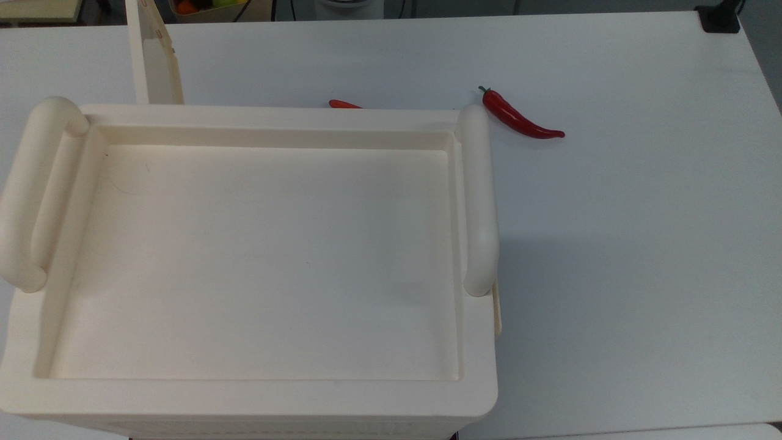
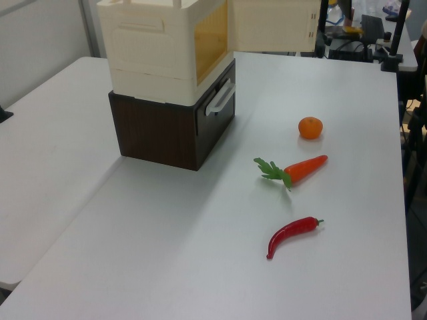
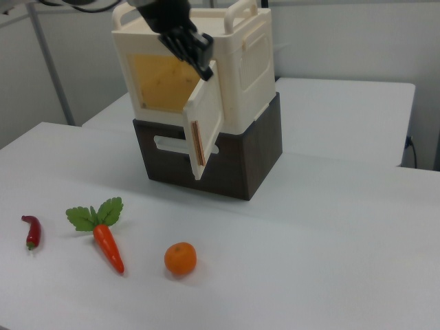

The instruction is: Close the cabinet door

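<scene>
Cabinet door point(image 3: 205, 118) ajar, top edge touching pincer point(image 3: 200, 60) in right view; pincer shut.

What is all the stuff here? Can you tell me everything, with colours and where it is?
cabinet: one, cream, stacked on the dark brown drawer box.
cabinet door: one, cream, swung open at the cabinet's front.
drawer box: one, dark brown with a pale handle, on the table under the cabinet.
table: one, white, under everything.
chilli pepper: one, red, at the right view's far left.
carrot: one, orange with green leaves, between the chilli and the orange.
orange: one, orange, on the table in front of the drawer box.
claw: one, black, at the top edge of the open door.
</scene>
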Robot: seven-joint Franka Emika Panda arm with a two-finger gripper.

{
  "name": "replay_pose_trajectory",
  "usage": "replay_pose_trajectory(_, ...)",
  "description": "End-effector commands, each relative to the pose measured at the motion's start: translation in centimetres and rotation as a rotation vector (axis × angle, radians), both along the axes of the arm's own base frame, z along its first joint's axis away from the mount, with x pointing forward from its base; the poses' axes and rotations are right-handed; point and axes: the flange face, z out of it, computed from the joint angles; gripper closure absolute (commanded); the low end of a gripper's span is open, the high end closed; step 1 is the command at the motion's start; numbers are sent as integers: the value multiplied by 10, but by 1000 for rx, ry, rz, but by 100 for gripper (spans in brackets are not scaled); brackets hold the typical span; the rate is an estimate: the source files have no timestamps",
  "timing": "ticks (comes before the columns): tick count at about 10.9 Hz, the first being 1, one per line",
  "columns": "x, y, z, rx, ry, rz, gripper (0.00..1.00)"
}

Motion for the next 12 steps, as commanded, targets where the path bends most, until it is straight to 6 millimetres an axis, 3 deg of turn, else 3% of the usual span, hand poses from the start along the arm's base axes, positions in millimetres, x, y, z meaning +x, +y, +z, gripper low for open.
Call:
replay_pose_trajectory(1, 15, -23, -36, 17, 29, 2, 95)
replay_pose_trajectory(3, 23, -20, -50, 54, 43, -2, 95)
replay_pose_trajectory(6, 30, 6, -49, 157, 12, 13, 95)
replay_pose_trajectory(12, 60, 116, -55, 232, -39, 27, 95)
